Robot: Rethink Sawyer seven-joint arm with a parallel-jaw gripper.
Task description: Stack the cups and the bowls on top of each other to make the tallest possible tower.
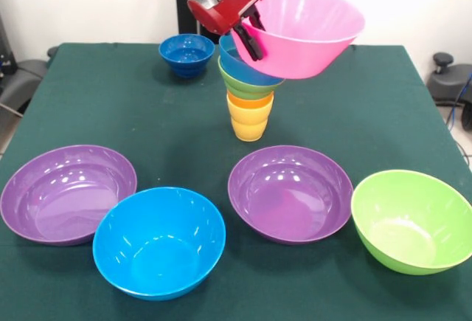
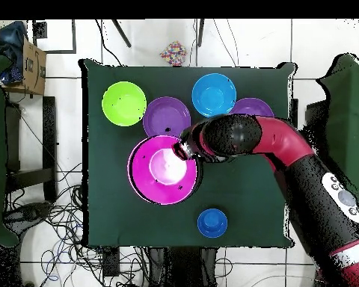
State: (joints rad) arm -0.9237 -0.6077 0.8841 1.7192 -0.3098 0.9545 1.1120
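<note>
My gripper [image 1: 251,32] is shut on the rim of the large pink bowl [image 1: 310,29] and holds it tilted, just above and to the right of the tower [image 1: 249,92]. The tower is a yellow-orange cup [image 1: 249,125] with an orange cup [image 1: 250,102], a small green bowl [image 1: 247,85] and a light blue bowl [image 1: 240,64] nested above. In the overhead view the pink bowl [image 2: 164,170] hides the tower, and the gripper [image 2: 185,147] is at its rim.
A small dark blue bowl [image 1: 186,54] sits behind the tower. Along the near side lie two large purple bowls [image 1: 68,192] [image 1: 290,192], a large blue bowl [image 1: 159,241] and a large green bowl [image 1: 413,219].
</note>
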